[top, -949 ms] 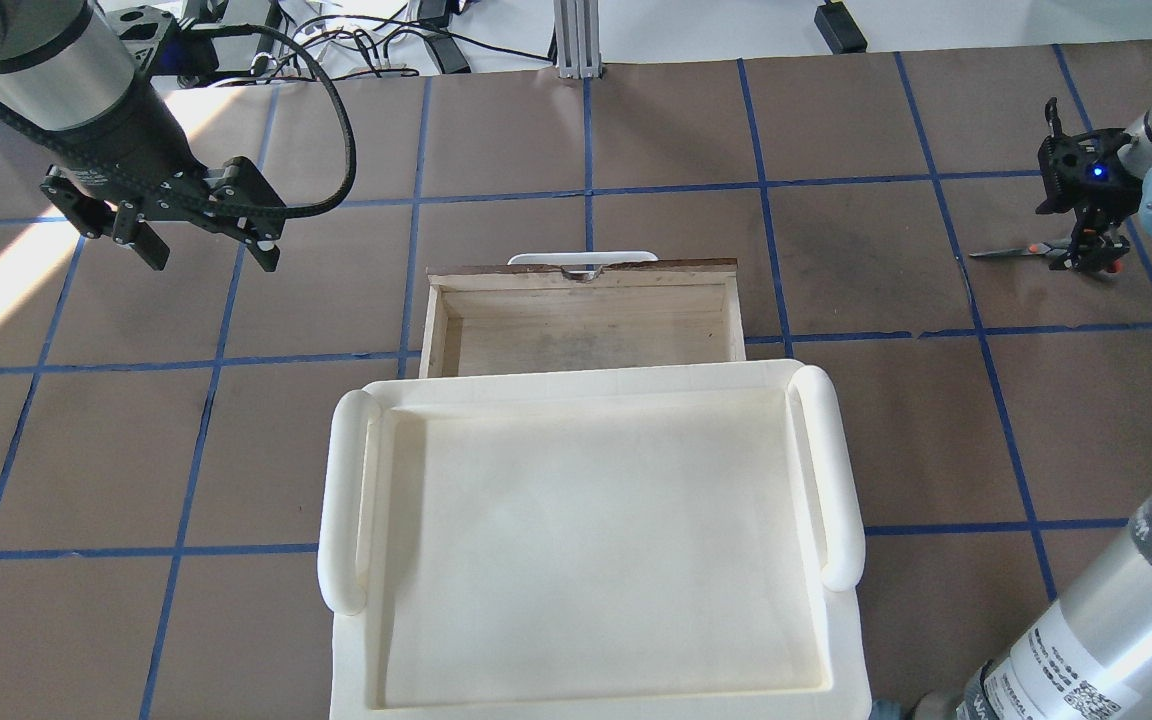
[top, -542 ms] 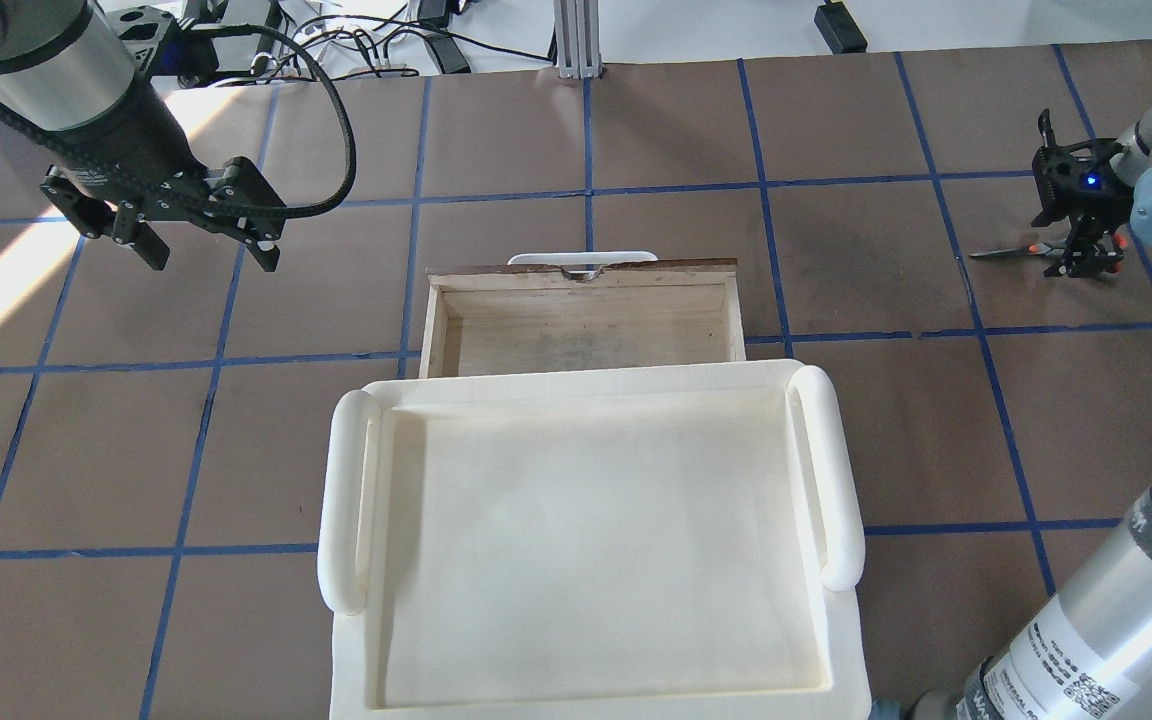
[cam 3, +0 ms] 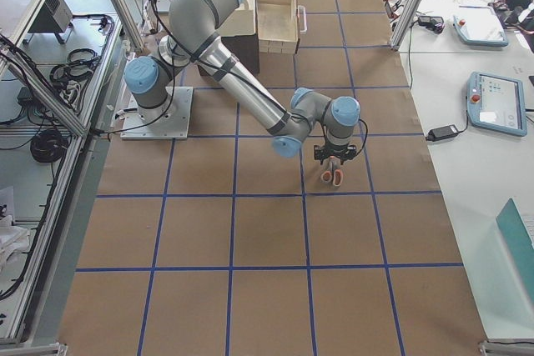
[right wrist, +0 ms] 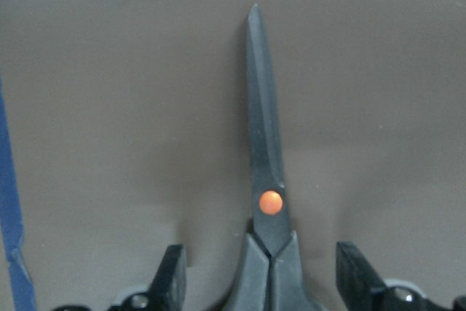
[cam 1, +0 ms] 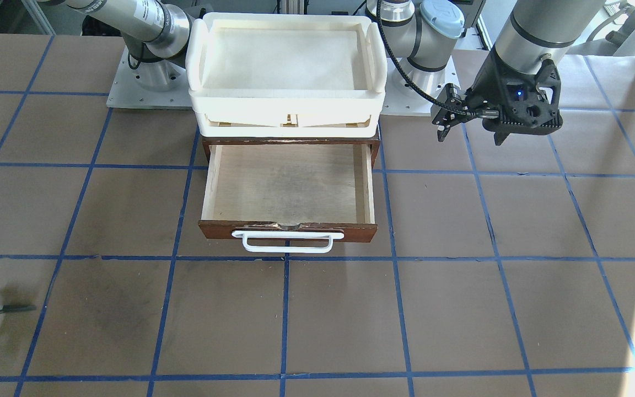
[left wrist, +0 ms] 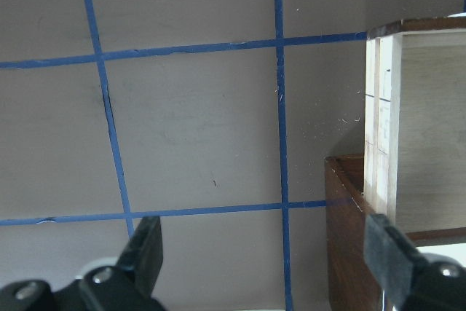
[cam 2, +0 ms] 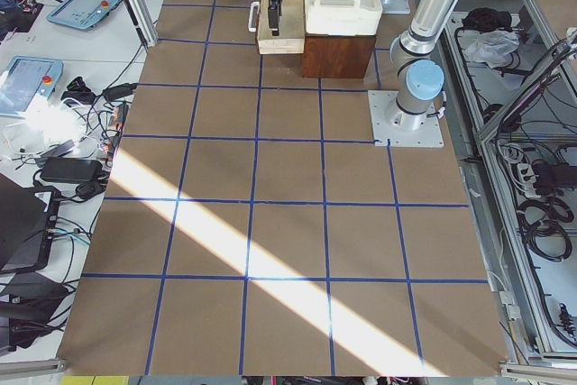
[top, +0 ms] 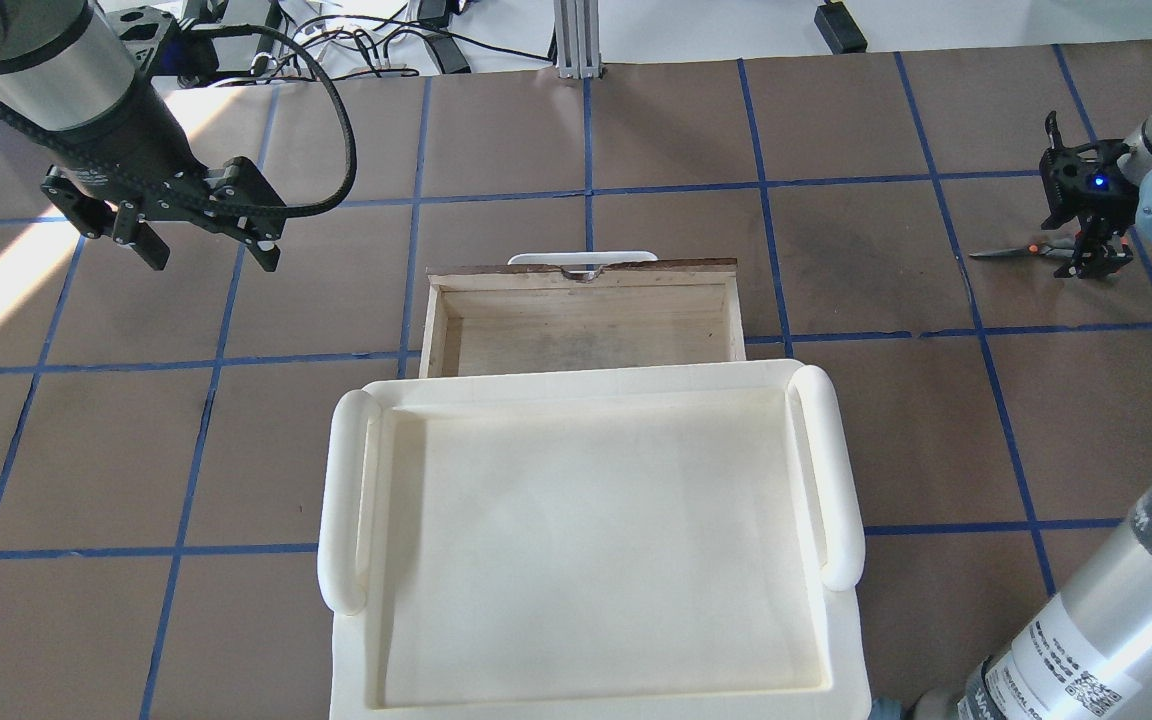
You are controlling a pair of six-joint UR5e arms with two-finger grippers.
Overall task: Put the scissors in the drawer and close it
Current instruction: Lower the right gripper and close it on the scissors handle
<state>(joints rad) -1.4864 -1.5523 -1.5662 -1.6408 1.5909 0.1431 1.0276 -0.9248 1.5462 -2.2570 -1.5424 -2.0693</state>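
Your right gripper has its fingers apart, one each side of the scissors, bottom of the frame. Go down a little, maybe, then squeeze slowly.

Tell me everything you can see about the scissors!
The scissors are shut, their dark blades together in one narrow point, with an orange dot at the pivot and grey handles that are orange inside. They lie flat on the brown table, far out on the robot's right, with the blades pointing toward the open drawer. The right gripper hangs over the handles, its jaws open on either side, apparently not touching them.
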